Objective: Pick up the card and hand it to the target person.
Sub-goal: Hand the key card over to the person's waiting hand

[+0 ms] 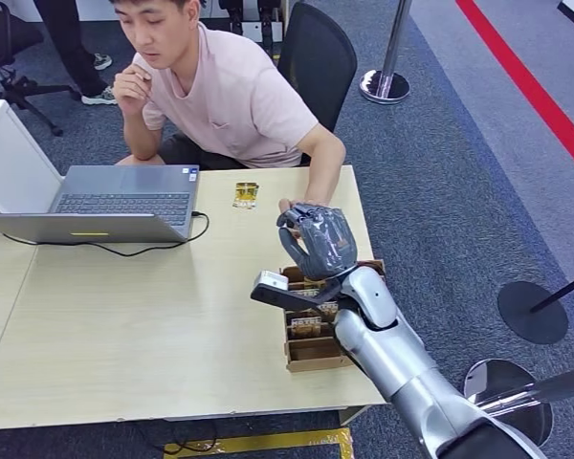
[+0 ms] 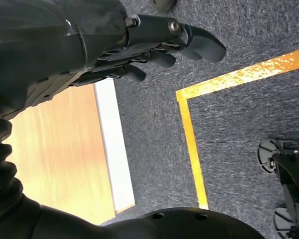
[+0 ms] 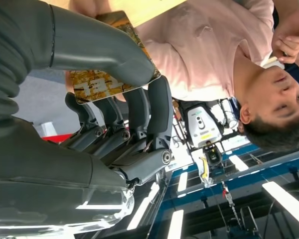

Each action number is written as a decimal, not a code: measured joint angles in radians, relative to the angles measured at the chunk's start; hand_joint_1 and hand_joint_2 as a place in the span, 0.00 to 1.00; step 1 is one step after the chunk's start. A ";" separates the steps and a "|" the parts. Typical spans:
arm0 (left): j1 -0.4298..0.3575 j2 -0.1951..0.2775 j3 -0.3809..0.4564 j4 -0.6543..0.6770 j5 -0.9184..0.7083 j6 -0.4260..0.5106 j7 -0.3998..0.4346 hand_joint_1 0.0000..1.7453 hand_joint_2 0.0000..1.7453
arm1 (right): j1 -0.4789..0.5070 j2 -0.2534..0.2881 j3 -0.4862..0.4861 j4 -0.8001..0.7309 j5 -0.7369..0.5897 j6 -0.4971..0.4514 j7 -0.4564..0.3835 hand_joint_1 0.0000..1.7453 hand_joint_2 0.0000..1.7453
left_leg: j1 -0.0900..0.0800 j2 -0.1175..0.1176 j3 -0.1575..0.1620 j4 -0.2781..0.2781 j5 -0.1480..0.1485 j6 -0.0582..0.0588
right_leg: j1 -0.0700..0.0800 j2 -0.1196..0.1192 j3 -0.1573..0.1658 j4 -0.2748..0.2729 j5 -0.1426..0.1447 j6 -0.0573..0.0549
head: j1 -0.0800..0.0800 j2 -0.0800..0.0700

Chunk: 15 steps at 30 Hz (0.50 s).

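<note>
The right hand point(image 1: 320, 239) pinches the card point(image 3: 102, 82) between thumb and fingers point(image 3: 155, 107), raised over the box point(image 1: 313, 339) on the tabletop point(image 1: 162, 316). Just beyond the fingers, the person's hand point(image 1: 293, 204) reaches in. The left hand point(image 2: 151, 45) hangs over carpet, fingers loosely curled and empty.

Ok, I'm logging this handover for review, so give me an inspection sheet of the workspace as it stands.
Surface: pale wooden table.
Job's things: card pinched under the right hand's thumb; person seated opposite, hand at the robot's fingers.
Clutter: open laptop; another card lying flat; wooden card box.
Hands: right hand raised over the box; left hand hangs over carpet, holding nothing.
Cables: black lead from the laptop.
Surroundings: office chair, barrier posts, yellow floor tape.
</note>
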 joint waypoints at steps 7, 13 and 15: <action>0.000 0.000 0.000 0.000 0.000 -0.002 0.004 0.00 1.00 | -0.083 0.050 0.004 0.146 0.006 -0.009 0.013 0.84 1.00 | 0.000 0.000 0.000 0.000 0.000 0.000 | 0.000 0.000 0.000 0.000 0.000 0.000 | 0.000 0.000; 0.000 0.000 0.000 0.000 -0.001 -0.013 -0.005 0.00 1.00 | -0.133 0.082 0.012 0.238 0.011 -0.015 0.025 0.00 1.00 | 0.000 0.000 0.000 0.000 0.000 0.000 | 0.000 0.000 0.000 0.000 0.000 0.000 | 0.000 0.000; 0.001 0.000 0.000 0.000 -0.002 -0.011 -0.010 0.00 0.50 | -0.148 0.090 0.015 0.267 0.008 -0.023 0.025 0.00 1.00 | 0.000 0.000 0.000 0.000 0.000 0.000 | 0.000 0.000 0.000 0.000 0.000 0.000 | 0.000 0.000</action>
